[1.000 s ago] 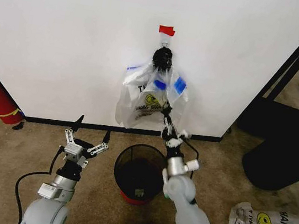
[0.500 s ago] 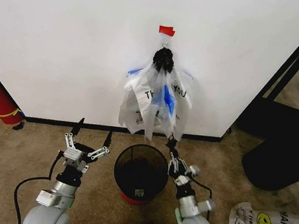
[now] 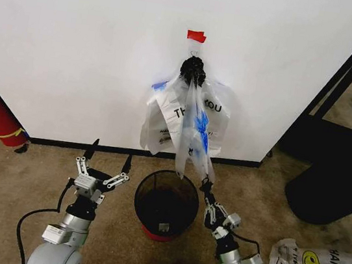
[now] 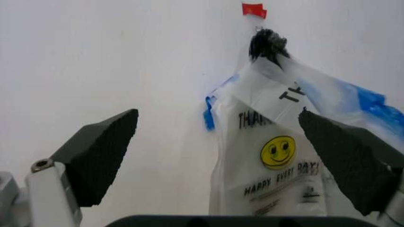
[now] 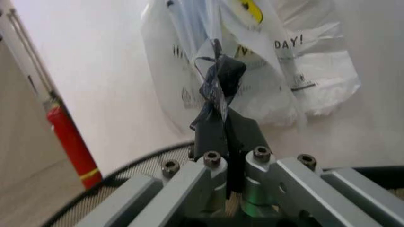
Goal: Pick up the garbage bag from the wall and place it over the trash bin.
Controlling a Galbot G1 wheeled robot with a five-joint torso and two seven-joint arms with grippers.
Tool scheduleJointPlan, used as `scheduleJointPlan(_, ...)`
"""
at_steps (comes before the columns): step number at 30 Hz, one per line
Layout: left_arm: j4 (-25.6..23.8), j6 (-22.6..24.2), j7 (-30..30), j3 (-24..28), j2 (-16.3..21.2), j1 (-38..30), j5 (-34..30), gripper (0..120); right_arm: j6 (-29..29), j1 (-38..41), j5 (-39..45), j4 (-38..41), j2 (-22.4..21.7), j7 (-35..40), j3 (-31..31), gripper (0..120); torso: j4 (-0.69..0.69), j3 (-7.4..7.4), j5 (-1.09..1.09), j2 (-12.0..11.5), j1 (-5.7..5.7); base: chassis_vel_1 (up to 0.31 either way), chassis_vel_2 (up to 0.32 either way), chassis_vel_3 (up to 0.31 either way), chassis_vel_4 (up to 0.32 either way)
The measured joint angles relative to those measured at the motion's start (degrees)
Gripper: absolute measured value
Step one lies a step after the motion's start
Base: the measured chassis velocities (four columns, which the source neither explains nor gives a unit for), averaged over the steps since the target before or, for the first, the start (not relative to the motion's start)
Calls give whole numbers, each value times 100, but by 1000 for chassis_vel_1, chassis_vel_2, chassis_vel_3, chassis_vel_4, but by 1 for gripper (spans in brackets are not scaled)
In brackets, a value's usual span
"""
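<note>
Since a moment ago, right gripper (image 3: 206,187) has drawn lower, pinching the garbage bag (image 3: 193,123), still hooked on the wall (image 3: 77,39); left gripper (image 3: 108,160) waits spread beside the unlined trash bin (image 3: 166,203).

The garbage bag (image 4: 271,156) on the wall reads "HAPPY EVERY DAY" (under its smiley); a floor bag (image 3: 315,263) reads "THANK YOU".

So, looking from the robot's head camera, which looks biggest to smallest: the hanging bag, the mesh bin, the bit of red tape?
1. The garbage bag, hanging on the wall.
2. The trash bin; it looks a little smaller, but it sits nearer the camera, so this order is unsure.
3. The red tape, clearly the smallest.
</note>
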Motion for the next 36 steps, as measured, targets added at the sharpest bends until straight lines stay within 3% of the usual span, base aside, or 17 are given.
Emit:
scheduleJointPlan(12,107,0,-17,-5,44,-115,-73,100,260,-85,-309,-271,26,-66,110,0,0,0,0,0,1,0,0,0,0)
scheduleJointPlan(26,142,3,26,59,2,-124,11,100,396,208,-193,854,-172,283,-56,0,0,0,0,0,1,0,0,0,0)
scheduleJointPlan(32,134,4,27,43,0,-109,20,100,614,189,-1012,882,-578,197,159,20,0,0,0,0,1,0,0,0,0)
scheduleJointPlan(36,140,-4,28,29,-1,-101,20,100,732,48,-1632,880,-1025,-508,696,38,0,0,1,0,0,0,0,0,0)
